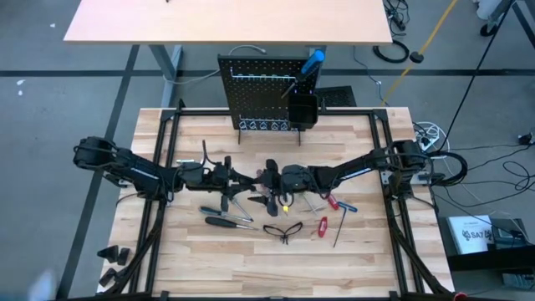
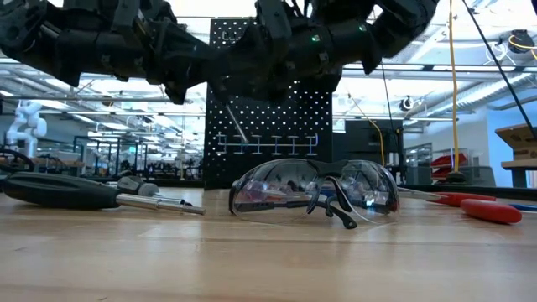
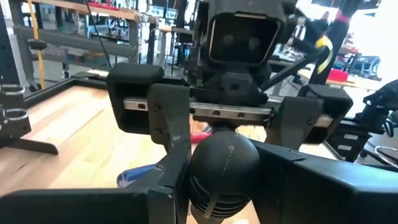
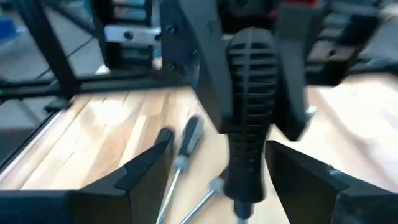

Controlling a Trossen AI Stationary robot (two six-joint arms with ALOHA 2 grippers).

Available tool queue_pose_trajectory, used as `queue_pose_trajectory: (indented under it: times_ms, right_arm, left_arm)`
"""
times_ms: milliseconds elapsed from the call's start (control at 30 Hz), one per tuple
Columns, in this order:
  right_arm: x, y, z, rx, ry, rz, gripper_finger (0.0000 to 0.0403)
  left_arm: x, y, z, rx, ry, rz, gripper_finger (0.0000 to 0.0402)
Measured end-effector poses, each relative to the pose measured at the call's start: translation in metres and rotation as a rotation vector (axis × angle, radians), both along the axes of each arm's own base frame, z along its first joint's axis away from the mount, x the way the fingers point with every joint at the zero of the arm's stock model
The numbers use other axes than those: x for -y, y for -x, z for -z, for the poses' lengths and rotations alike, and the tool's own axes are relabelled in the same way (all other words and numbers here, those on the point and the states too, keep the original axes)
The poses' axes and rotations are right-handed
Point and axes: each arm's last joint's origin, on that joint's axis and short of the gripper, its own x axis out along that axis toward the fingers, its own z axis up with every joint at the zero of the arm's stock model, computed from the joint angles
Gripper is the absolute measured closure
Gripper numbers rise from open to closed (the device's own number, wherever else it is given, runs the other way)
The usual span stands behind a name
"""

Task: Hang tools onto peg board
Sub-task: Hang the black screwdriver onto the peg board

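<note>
Clamping the black-handled screwdriver [image 4: 249, 93] by its ribbed grip, the left gripper [image 3: 224, 168] hovers mid-table, facing the right gripper [image 4: 217, 162], whose fingers stand apart around the handle. Likely best: close the right claw on the handle, then open the left one to hand the tool over for the peg board [image 1: 259, 92] at the table's far edge.

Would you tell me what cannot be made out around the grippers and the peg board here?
- High view: whatever sits between the left gripper and right gripper is too small, covered by them.
- Low view: the peg board's top is hidden behind the arms.
- Right wrist view: the black-handled screwdriver's tip is cut off by the bottom edge.
- Left wrist view: its shaft hides behind its own handle.
</note>
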Motion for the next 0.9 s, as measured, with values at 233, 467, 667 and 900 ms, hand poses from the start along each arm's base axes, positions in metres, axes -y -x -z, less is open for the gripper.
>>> queue_pose_trajectory:
  times_ms: [233, 467, 667, 900]
  right_arm:
    - [0.001, -0.014, -0.023, -0.161, 0.075, -0.031, 0.0153]
    - [0.009, -0.018, -0.035, -0.22, 0.083, 0.027, 0.0171]
    - [0.01, -0.018, -0.035, -0.217, 0.104, 0.08, 0.0242]
    - [0.011, -0.018, -0.035, -0.217, 0.117, 0.105, 0.0346]
  left_arm:
    - [-0.004, 0.0, 0.002, -0.02, 0.022, -0.003, 0.0282]
    - [-0.004, 0.0, 0.001, -0.01, 0.021, -0.011, 0.0282]
    - [-0.004, 0.0, 0.001, -0.012, 0.02, -0.01, 0.0282]
    - [-0.005, 0.0, 0.002, -0.019, 0.007, -0.015, 0.0282]
